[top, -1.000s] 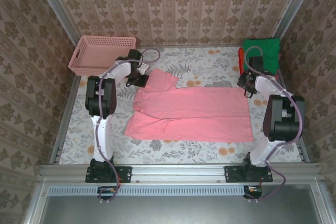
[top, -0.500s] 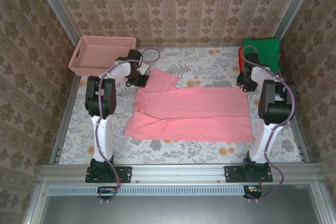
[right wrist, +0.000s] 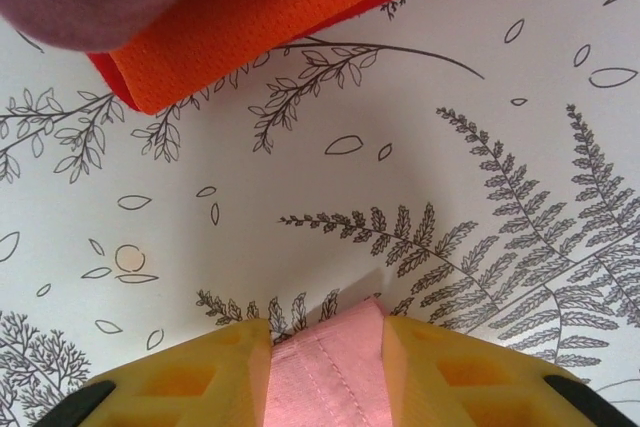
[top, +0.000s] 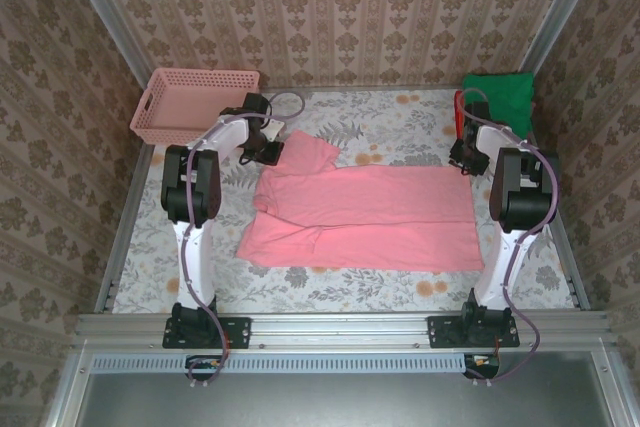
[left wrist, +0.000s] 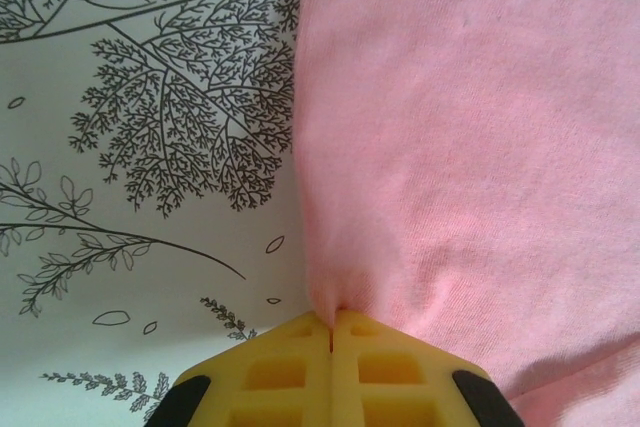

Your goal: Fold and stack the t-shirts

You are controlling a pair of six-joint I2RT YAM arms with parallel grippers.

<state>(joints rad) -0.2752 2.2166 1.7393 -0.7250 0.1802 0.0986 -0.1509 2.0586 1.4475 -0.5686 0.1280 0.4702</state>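
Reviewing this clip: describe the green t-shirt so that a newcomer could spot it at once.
Start at the floral-patterned table and go to its far right corner. The green t-shirt lies folded there, with a red cloth edge showing at its left. It is the sole green item; the pink t-shirt lies spread mid-table.

Salmon-pink t-shirt spread flat; left gripper at sleeve, right gripper at corner

White-black arms, yellow pincer fingers, purple cables

One spread pink shirt, perhaps two folded shirts, one basket, two arms.
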